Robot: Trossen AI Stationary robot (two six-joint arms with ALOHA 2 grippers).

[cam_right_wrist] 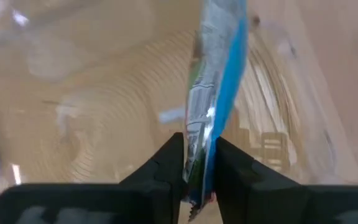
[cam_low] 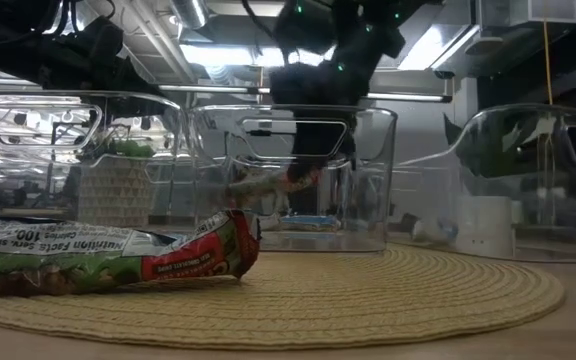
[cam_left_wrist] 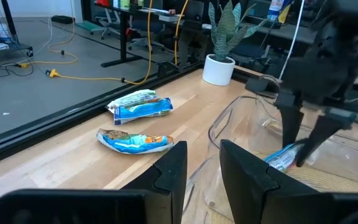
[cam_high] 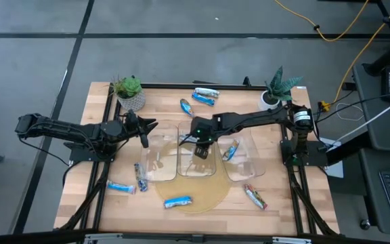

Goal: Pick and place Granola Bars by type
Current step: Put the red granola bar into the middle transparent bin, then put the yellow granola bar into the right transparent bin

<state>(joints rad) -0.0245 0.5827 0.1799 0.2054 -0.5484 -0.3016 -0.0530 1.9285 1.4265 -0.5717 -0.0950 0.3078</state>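
- Right claw [cam_right_wrist: 193, 167] hung inside the middle bin [cam_high: 196, 169], pinching a blue-and-white bar [cam_right_wrist: 215, 93].
- Left claw [cam_left_wrist: 204, 167], slightly parted, held nothing, left of the middle bin.
- One bar [cam_high: 230, 150] lay binned; seven remained on the tabletop [cam_high: 303, 203].

Two dark, near-black jointed arms, matte housings. Left arm [cam_high: 66, 130]: chunky segments, black cabling along it. Right arm [cam_high: 256, 120]: slimmer links, small green indicator light near the wrist, white-labelled joint at its base. Fingers [cam_right_wrist: 160, 171] flat, black, squared, tapering toward the tips.
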